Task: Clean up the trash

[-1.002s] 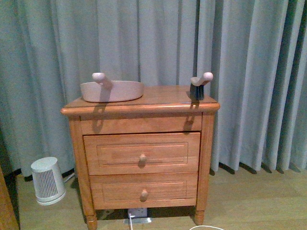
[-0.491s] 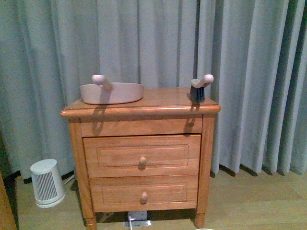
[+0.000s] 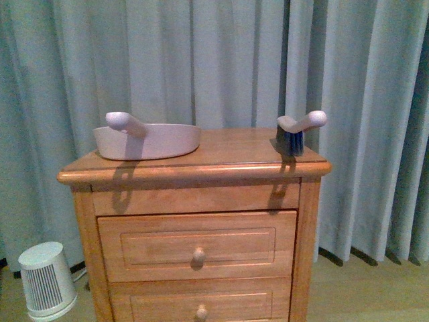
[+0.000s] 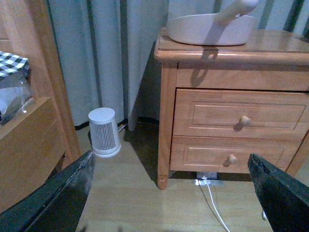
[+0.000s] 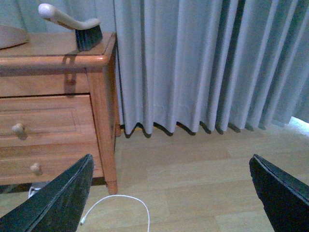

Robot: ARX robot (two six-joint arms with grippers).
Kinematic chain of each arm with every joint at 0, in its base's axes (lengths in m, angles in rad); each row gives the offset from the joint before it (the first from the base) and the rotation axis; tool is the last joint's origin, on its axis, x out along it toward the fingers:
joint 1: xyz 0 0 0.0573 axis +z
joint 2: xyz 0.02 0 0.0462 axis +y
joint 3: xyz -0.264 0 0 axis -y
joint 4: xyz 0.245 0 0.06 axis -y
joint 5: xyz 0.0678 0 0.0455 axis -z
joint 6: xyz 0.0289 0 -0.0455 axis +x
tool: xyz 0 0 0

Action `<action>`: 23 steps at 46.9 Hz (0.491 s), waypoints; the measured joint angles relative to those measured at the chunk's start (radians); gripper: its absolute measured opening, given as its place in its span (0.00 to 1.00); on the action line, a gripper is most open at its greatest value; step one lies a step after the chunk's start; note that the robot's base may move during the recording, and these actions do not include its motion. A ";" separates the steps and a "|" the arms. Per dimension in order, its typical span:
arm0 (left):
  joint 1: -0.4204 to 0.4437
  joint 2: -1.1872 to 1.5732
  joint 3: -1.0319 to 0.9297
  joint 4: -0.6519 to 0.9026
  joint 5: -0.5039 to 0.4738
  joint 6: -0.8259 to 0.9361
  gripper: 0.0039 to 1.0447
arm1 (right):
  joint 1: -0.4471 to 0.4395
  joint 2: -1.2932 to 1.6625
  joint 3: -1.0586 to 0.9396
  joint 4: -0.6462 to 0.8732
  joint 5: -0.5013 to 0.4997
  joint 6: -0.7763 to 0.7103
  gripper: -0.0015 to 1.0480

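A: Left gripper (image 4: 170, 159)?
B: Its fingers (image 4: 60, 195) are standing wide apart and gripping nothing. It is hanging low over the wood floor (image 4: 140, 203).
A: What is lying ahead of it?
B: The nightstand (image 4: 231, 116) is standing just ahead, with the pink-beige dustpan (image 4: 207, 31) sitting on its top, higher than the fingers. A white ribbed canister (image 4: 104, 133) is sitting on the floor beside the nightstand, against the curtain.
A: Right gripper (image 5: 170, 159)?
B: Same there: its fingers (image 5: 58, 198) are spreading wide and holding nothing. A white cable (image 5: 120, 195) is looping on the floor close in front. Further ahead, the brush (image 5: 79, 29) is resting bristles-down at the near corner of the nightstand top, its handle sticking out. The grey curtain (image 5: 193, 63) is hanging beyond.
A: Paper wad?
B: It is not showing in any view, so its place cannot be told.
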State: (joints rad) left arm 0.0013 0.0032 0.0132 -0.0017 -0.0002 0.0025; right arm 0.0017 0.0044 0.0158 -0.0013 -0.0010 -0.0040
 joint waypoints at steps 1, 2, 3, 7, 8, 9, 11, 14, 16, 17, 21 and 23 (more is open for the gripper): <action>0.000 0.000 0.000 0.000 0.000 0.000 0.93 | 0.000 0.000 0.000 0.000 0.000 0.000 0.93; 0.000 0.000 0.000 0.000 0.000 0.000 0.93 | 0.000 0.000 0.000 0.000 0.000 0.000 0.93; 0.000 0.000 0.000 0.000 -0.001 0.000 0.93 | 0.000 0.000 0.000 0.000 0.000 0.000 0.93; 0.000 0.000 0.000 0.000 0.000 0.000 0.93 | 0.000 0.000 0.000 0.000 0.000 0.000 0.93; 0.000 0.000 0.000 0.000 -0.001 0.000 0.93 | 0.000 0.000 0.000 0.000 0.000 0.000 0.93; 0.000 0.000 0.000 0.000 0.000 0.000 0.93 | 0.000 0.000 0.000 0.000 0.000 0.000 0.93; 0.000 0.000 0.000 0.000 -0.001 0.000 0.93 | 0.000 -0.001 0.000 0.000 0.000 0.000 0.93; 0.000 0.000 0.000 0.000 0.002 0.000 0.93 | 0.000 0.000 0.000 0.000 0.002 0.000 0.93; 0.000 0.000 0.000 0.000 0.001 0.000 0.93 | 0.000 0.000 0.000 0.000 0.002 0.000 0.93; 0.000 0.000 0.000 0.000 -0.001 0.000 0.93 | 0.000 0.000 0.000 0.000 0.002 0.000 0.93; 0.000 0.000 0.000 0.000 0.000 0.000 0.93 | 0.000 0.000 0.000 0.000 0.000 0.000 0.93; 0.000 0.000 0.000 0.000 0.000 0.000 0.93 | 0.000 0.000 0.000 0.000 0.000 0.000 0.93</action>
State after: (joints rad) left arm 0.0010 0.0032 0.0132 -0.0017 -0.0002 0.0025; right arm 0.0013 0.0040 0.0158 -0.0013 -0.0013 -0.0036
